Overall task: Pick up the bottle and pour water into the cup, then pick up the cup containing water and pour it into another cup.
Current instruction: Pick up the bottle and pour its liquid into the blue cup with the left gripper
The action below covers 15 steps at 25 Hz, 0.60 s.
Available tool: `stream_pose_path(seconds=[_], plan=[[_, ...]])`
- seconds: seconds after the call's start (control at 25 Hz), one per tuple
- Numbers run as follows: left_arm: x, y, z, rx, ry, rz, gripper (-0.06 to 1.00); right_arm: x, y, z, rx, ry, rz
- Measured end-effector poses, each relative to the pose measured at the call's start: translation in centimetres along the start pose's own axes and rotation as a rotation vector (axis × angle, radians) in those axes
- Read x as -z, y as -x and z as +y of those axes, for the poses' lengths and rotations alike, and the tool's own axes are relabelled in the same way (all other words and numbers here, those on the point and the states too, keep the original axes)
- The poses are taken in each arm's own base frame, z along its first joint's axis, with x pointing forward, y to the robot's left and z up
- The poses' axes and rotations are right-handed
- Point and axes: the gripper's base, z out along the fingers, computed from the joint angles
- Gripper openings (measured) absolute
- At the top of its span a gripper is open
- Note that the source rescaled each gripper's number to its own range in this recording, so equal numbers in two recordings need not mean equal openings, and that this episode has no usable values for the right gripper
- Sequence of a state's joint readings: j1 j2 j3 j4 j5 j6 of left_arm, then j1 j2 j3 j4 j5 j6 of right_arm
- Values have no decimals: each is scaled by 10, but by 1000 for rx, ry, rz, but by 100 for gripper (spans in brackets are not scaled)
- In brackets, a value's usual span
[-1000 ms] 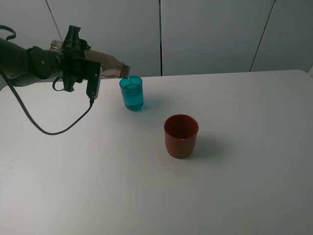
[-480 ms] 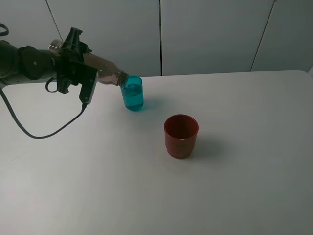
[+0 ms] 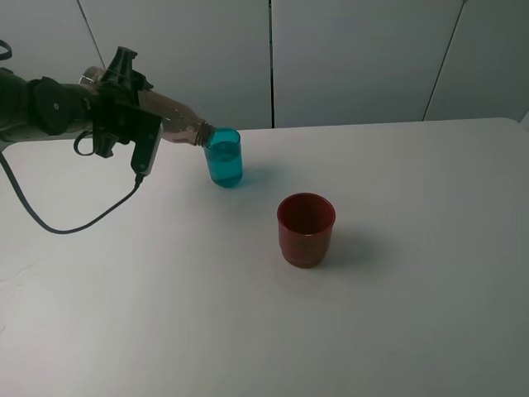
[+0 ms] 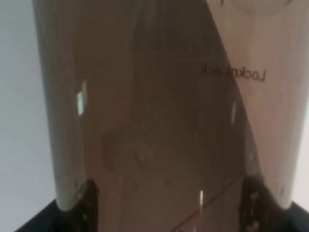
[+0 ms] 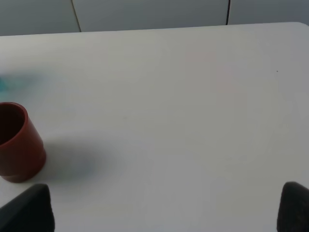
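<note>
My left gripper (image 3: pixel 124 116) is shut on the bottle (image 3: pixel 169 116), a clear brownish-grey bottle, and holds it tilted with the neck down and to the right. The bottle's open mouth rests at the left rim of the cup (image 3: pixel 224 159), a teal tumbler with liquid in it, at the back of the table. In the left wrist view the bottle (image 4: pixel 159 121) fills the picture between the fingertips (image 4: pixel 89 198). The red cup (image 3: pixel 306 229) stands upright in the middle and shows in the right wrist view (image 5: pixel 17 142). My right gripper (image 5: pixel 159 212) is open and empty, off to the right of the red cup.
The white table (image 3: pixel 397 314) carries only the two cups. A black cable (image 3: pixel 74 222) hangs from the left arm down onto the table at the left. A grey panelled wall (image 3: pixel 355 58) stands behind the table's back edge.
The bottle has tipped a little further mouth-down, and its neck has stayed at the teal cup's rim. The left gripper has barely moved. The cups have not moved.
</note>
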State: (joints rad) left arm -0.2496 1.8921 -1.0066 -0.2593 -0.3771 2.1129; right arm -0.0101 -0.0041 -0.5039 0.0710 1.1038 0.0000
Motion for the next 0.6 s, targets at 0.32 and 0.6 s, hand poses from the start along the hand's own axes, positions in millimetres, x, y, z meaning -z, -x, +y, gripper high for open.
stream_pose_path(seconds=[0.32,0.6], plan=[[0,-3,0,-33,8,-3,0,0,0,0,0,0,0],[0,-2,0,-41,11,-4,0,0,0,0,0,0,0]])
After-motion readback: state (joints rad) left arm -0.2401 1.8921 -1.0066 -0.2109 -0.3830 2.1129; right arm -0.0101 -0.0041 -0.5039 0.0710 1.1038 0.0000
